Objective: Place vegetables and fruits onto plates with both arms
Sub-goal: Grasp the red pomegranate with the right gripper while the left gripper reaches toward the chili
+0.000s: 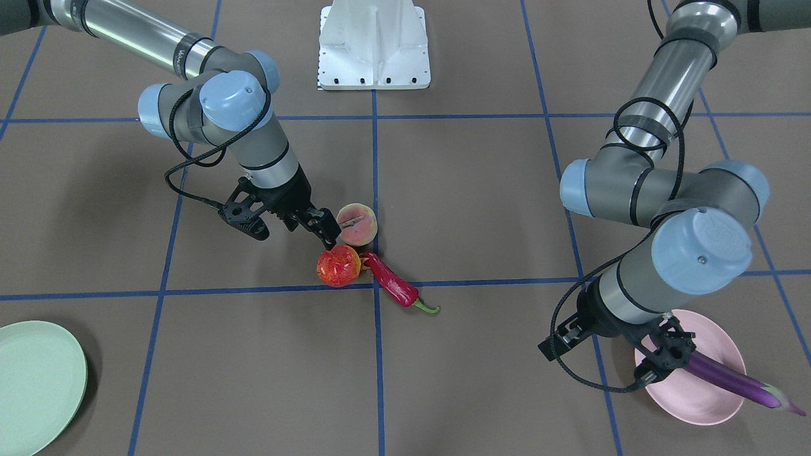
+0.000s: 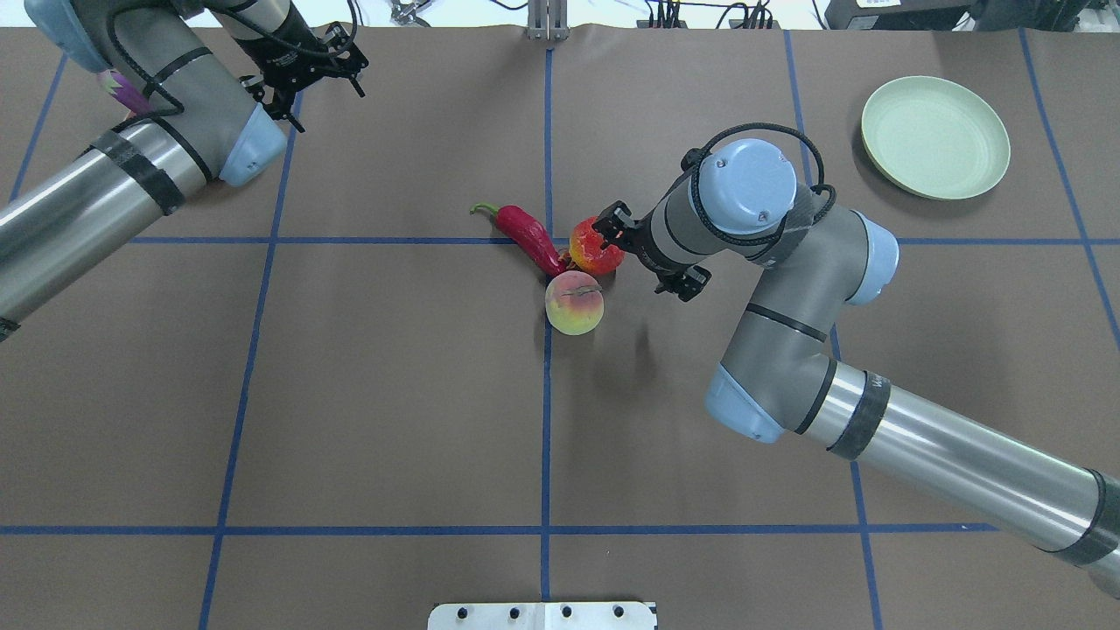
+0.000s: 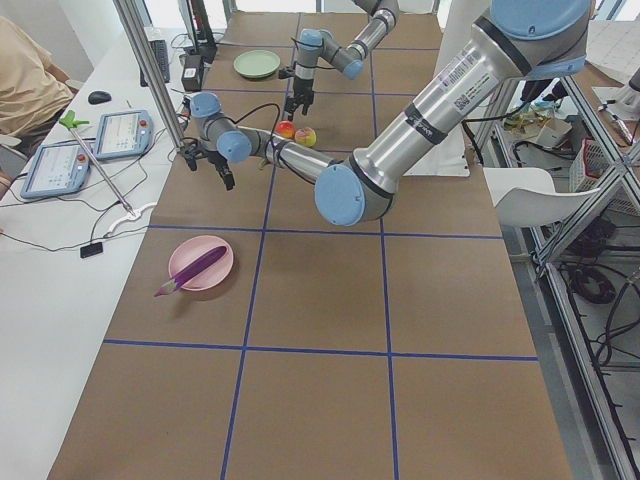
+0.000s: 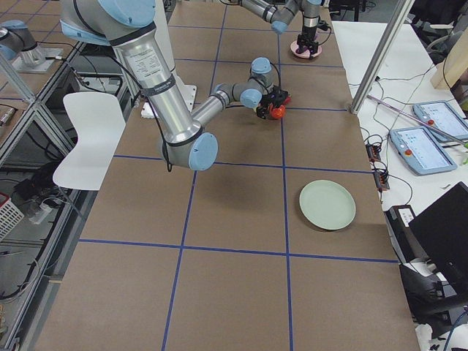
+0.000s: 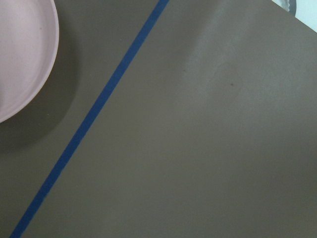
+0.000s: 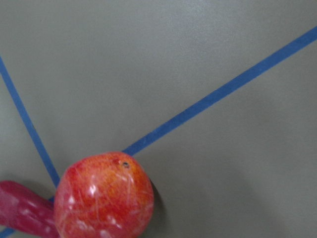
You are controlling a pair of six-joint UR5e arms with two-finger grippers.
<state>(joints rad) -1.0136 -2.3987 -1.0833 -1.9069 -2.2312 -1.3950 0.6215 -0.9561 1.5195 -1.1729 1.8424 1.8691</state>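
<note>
Watching the right gripper (image 1: 325, 234) hover low, just beside the pomegranate (image 1: 339, 266) (fingers wide apart); the fruit sits on the table (image 1: 481, 209) against the chili (image 1: 394, 286), near the peach (image 1: 357, 223); probably light, smooth, apt to roll; best gripped across its round middle.

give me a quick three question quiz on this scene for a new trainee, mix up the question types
1. True or false: the eggplant lies on the pink plate.
2. Which is nearest the right pincer? A eggplant, B pomegranate, C pink plate.
3. How many pieces of produce lie on the bare table?
Key: 1 true; 2 B; 3 three: the peach, pomegranate and chili.
</note>
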